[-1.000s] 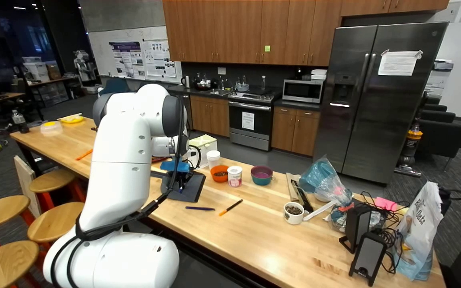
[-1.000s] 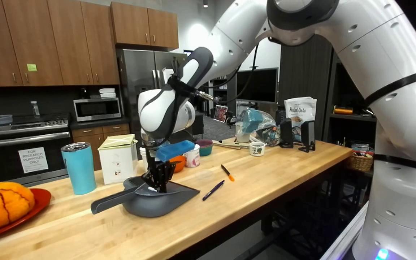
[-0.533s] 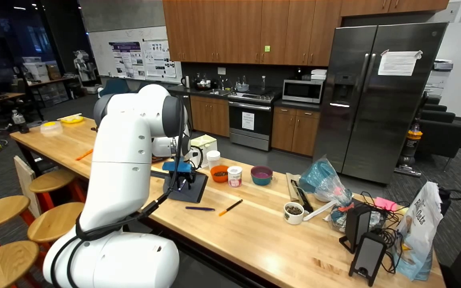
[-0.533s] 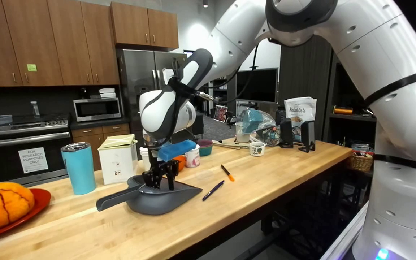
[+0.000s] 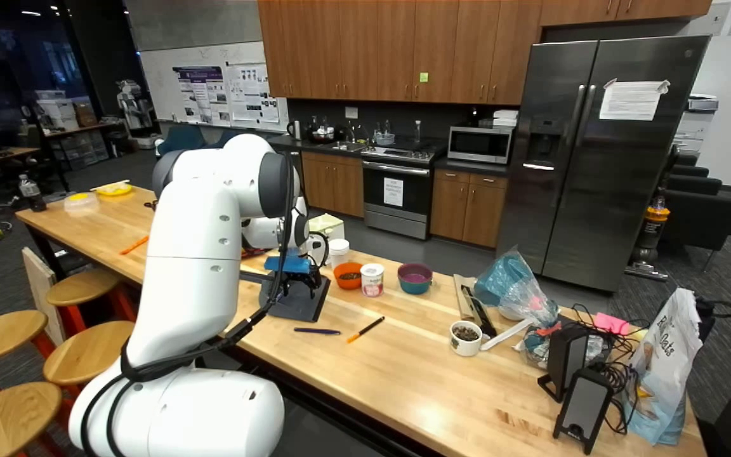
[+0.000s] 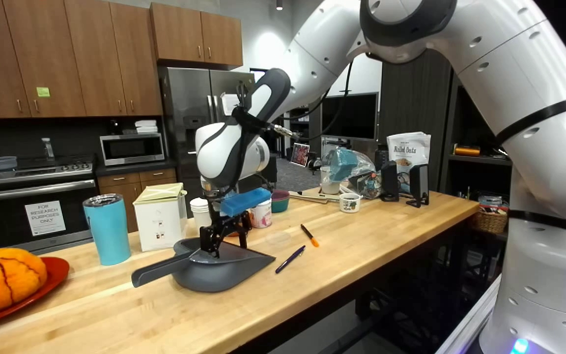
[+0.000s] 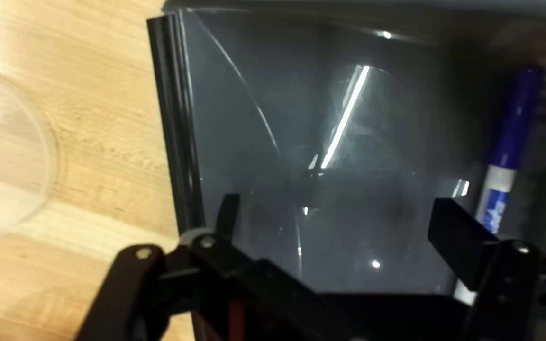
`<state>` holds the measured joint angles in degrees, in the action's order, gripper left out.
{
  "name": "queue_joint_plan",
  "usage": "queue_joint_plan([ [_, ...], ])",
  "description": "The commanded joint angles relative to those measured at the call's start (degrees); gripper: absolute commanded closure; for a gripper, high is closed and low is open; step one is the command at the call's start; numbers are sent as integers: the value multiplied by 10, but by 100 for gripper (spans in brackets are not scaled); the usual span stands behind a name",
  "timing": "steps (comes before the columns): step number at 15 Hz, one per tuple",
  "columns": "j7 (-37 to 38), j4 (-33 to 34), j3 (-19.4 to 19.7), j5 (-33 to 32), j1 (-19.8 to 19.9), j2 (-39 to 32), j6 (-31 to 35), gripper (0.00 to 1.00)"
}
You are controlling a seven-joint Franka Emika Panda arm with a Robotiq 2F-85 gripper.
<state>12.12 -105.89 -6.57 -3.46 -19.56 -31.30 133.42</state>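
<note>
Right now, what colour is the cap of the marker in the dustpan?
The cap is bluish purple; the wrist view shows it best.

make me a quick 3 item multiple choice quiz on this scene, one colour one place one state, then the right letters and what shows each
1. What colour is the dustpan?
A. red
B. dark grey
C. yellow

2. Where is the blue-and-white marker?
A. on the red plate
B. in the white cup
C. in the dustpan

3. How do the jaws stand?
A. spread apart, holding nothing
B. shut on the marker
C. shut on the dustpan's handle

1: B, since its body and handle look dark grey in an exterior view.
2: C, since the wrist view shows it lying against the dustpan's dark surface.
3: A, since the wrist view shows a wide gap between them with nothing gripped.
</note>
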Motion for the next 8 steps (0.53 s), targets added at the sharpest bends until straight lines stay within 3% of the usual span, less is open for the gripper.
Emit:
queue_joint_plan([
  [1,8,0,5,-11,4,23,-29,0],
  [8,28,-21,28,0,40,74,-60,0],
])
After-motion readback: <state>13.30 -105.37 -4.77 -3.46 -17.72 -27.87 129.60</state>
